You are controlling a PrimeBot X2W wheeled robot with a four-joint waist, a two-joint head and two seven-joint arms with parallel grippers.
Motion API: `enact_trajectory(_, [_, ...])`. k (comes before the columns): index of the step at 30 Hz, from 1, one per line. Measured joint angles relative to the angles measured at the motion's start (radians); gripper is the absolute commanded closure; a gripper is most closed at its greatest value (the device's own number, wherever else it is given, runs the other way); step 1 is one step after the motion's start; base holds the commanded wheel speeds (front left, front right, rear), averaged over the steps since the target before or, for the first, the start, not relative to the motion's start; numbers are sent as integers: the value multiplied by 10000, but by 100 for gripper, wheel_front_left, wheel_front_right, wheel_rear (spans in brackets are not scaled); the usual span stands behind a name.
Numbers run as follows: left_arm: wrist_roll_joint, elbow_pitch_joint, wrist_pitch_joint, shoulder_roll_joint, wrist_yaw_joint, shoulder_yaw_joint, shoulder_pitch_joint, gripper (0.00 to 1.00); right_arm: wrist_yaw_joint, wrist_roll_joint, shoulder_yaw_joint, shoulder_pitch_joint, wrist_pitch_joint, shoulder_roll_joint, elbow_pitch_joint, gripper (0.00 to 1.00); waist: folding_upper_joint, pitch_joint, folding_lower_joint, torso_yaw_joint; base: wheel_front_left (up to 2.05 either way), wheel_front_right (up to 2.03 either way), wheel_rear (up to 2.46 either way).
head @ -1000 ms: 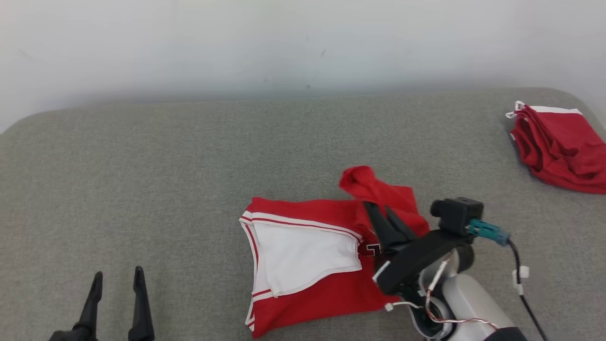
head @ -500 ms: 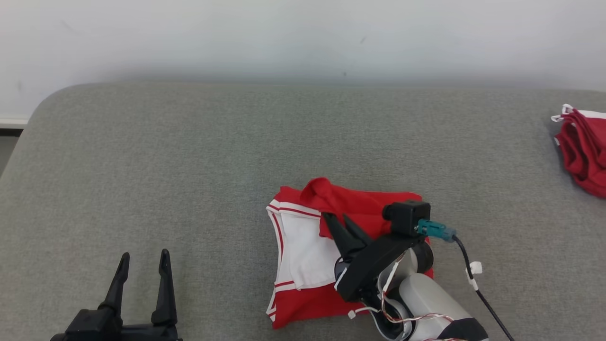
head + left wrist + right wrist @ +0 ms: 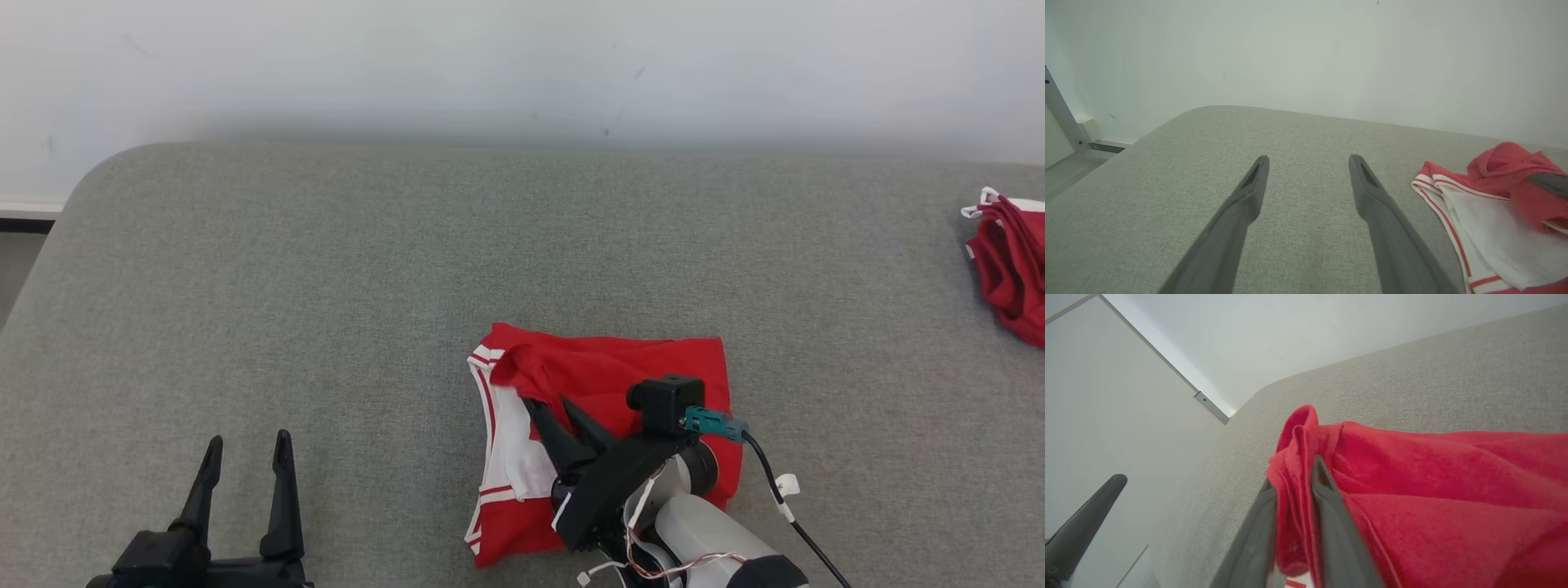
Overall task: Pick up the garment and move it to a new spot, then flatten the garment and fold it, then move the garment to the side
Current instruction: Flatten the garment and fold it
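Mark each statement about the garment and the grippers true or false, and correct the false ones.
1. The left gripper is open and holds nothing. True.
2. The red garment lies on a wooden floor. False: it lies on the grey cushion.
3. Red cloth sits pinched in the right gripper. True.
4. A second red garment lies at the left edge of the head view. False: it lies at the right edge.
5. The red garment is plain red all over. False: it has a white panel and white stripes along its edge.
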Motion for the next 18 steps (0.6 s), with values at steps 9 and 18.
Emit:
enact_trajectory(9, [-29,-48,0,73,0,153,47,0,0,-303,-196,-244,-750,-121,-441,0,0,-145,-1,-213,0,0,0])
enact_trajectory(18, [-25,-236,0,136,-2,426,281,0,0,-1254,-1710,566,-953,-1522,-2102,0,0,-247,0,-448,0,0,0])
